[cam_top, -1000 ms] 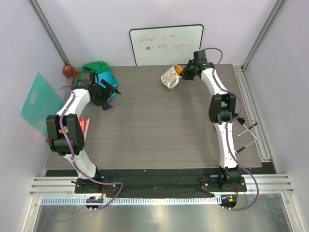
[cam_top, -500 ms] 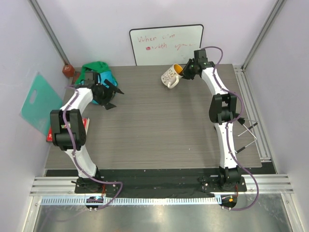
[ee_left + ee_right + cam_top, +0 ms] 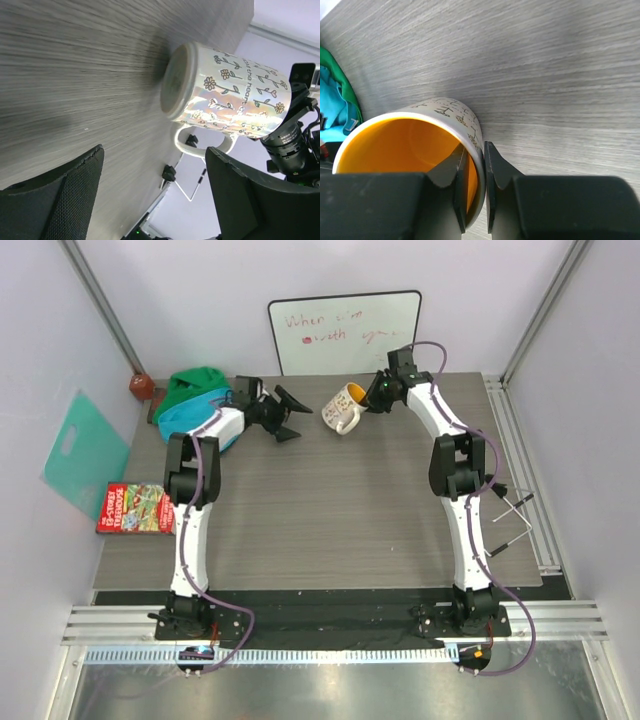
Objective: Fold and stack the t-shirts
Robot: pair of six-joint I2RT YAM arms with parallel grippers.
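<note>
The t-shirts lie bunched at the back left of the table, the green one [image 3: 196, 379] behind the turquoise one [image 3: 198, 416]. The right wrist view shows both at its left edge, green [image 3: 341, 82] and turquoise [image 3: 331, 107]. A flowered white mug [image 3: 343, 408] with an orange inside [image 3: 405, 145] hangs tilted over the back middle. My right gripper [image 3: 376, 394] is shut on its rim [image 3: 475, 185], one finger inside and one outside. My left gripper [image 3: 291, 415] is open just left of the mug. In its wrist view the mug's base [image 3: 225, 102] lies beyond the spread fingers [image 3: 65, 195].
A whiteboard [image 3: 345, 332] leans on the back wall. A mint-teal plastic sheet [image 3: 82, 450] stands against the left wall, a red game box [image 3: 135, 508] lies by the left table edge, a small brown-red object [image 3: 140, 386] sits in the back left corner, and a wire stand [image 3: 510, 515] is at the right edge.
My left gripper swung from over the t-shirts to the right, now beside the mug, uncovering the red box. The right gripper and mug shifted slightly left.
</note>
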